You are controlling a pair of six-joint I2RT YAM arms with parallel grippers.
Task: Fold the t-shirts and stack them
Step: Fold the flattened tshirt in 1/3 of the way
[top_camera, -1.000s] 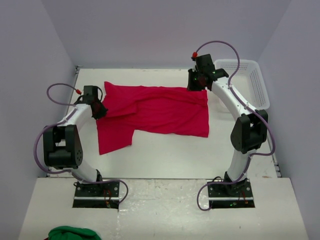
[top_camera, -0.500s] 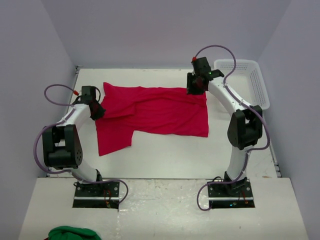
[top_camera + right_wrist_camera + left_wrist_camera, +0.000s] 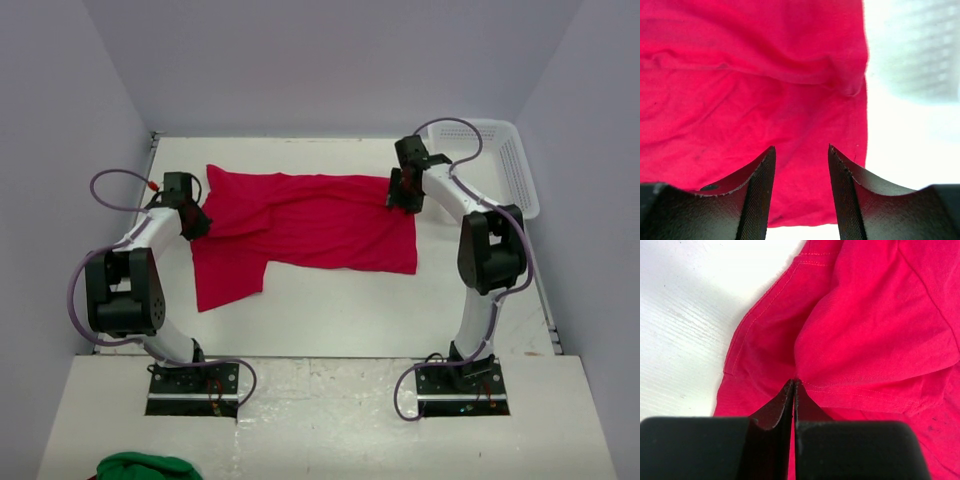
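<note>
Now, crumpled green cloth (image 3: 148, 466): a small lump right at the near edge, on the left, well apart from everything else.
Arm bases: bolted side by side just beyond it, with both arms reaching out over the white table (image 3: 350, 310).
Bright red short-sleeved cloth t-shirt (image 3: 310, 220): lies spread and rumpled across the middle of the table. One flap hangs toward the near left, and the long body runs off to the right.
Left gripper (image 3: 794, 382): sits at the shirt's left side with its black fingers pressed tight together, a pinch of red cloth caught at the tips. The wrist view shows a stitched hem curving past on the left and a fold bunching up right at the fingertips.
Right gripper (image 3: 801, 150): is over the shirt's far right corner, its fingers parted at a middling gap and nothing between them. Red cloth fills the wrist view beyond the tips, and the shirt's right edge runs just to the right of them. Whether the tips touch the cloth, I can't tell.
White plastic mesh basket (image 3: 500, 150): sits in the far right corner of the table, beside the right arm and apart from the shirt. It is only a pale blur in the right wrist view.
</note>
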